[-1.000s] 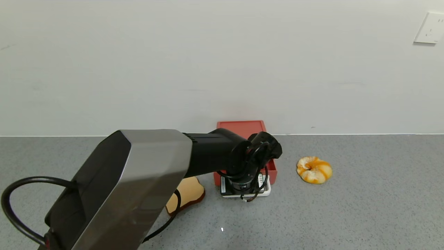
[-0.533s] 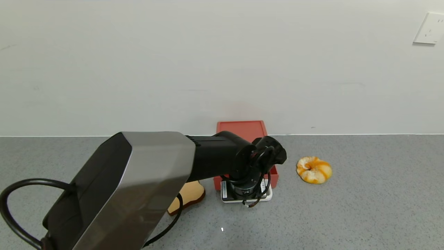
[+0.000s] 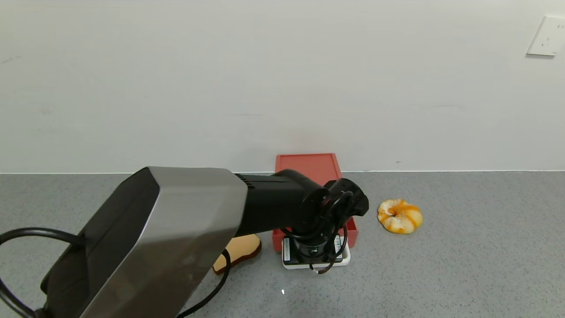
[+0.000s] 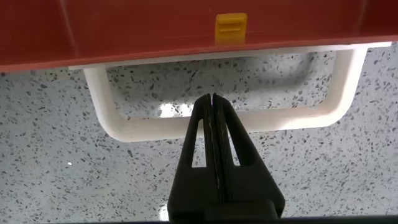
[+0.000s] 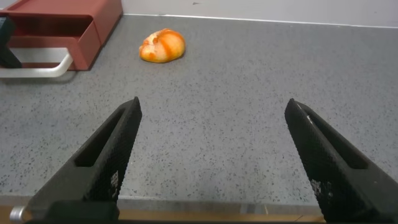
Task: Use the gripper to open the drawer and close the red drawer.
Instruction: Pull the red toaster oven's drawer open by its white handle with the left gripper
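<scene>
The salmon-red drawer (image 3: 307, 166) stands against the wall on the grey counter, its white loop handle (image 3: 347, 260) facing me. My left gripper (image 3: 314, 252) reaches down over the handle. In the left wrist view the left gripper (image 4: 212, 99) is shut, its closed tips poked inside the white handle (image 4: 298, 118) just in front of the red drawer front (image 4: 155, 31). My right gripper (image 5: 214, 106) is open and empty low over the counter, far from the drawer (image 5: 62, 25).
A toast slice (image 3: 240, 249) lies left of the drawer, partly under my left arm. An orange-glazed bun (image 3: 400, 215) lies to its right, also in the right wrist view (image 5: 163, 46). A wall socket (image 3: 547, 35) is at upper right.
My left gripper has moved toward me with its tips in the handle, and the drawer front and handle have slid out toward me with it.
</scene>
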You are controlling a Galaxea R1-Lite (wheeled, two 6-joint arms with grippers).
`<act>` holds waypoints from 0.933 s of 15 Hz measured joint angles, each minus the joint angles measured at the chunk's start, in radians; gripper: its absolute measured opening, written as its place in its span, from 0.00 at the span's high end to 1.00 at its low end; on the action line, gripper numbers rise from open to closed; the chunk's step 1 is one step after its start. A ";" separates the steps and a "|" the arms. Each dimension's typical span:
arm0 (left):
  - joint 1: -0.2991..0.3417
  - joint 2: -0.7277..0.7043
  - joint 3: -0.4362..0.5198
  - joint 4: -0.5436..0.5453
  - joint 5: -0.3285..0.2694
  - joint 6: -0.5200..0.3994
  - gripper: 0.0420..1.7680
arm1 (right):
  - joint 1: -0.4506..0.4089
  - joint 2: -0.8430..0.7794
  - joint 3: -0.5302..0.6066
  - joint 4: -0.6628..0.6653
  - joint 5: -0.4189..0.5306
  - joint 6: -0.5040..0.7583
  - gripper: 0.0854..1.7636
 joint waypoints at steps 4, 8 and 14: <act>0.001 -0.004 0.000 0.027 -0.015 0.000 0.96 | 0.000 0.000 0.000 0.000 0.000 0.000 0.04; 0.000 -0.013 -0.003 0.051 -0.023 -0.002 0.96 | 0.000 0.000 0.000 0.000 0.000 0.000 0.04; -0.005 -0.018 0.004 0.058 -0.041 -0.013 0.96 | 0.000 0.000 0.000 0.000 0.000 0.000 0.04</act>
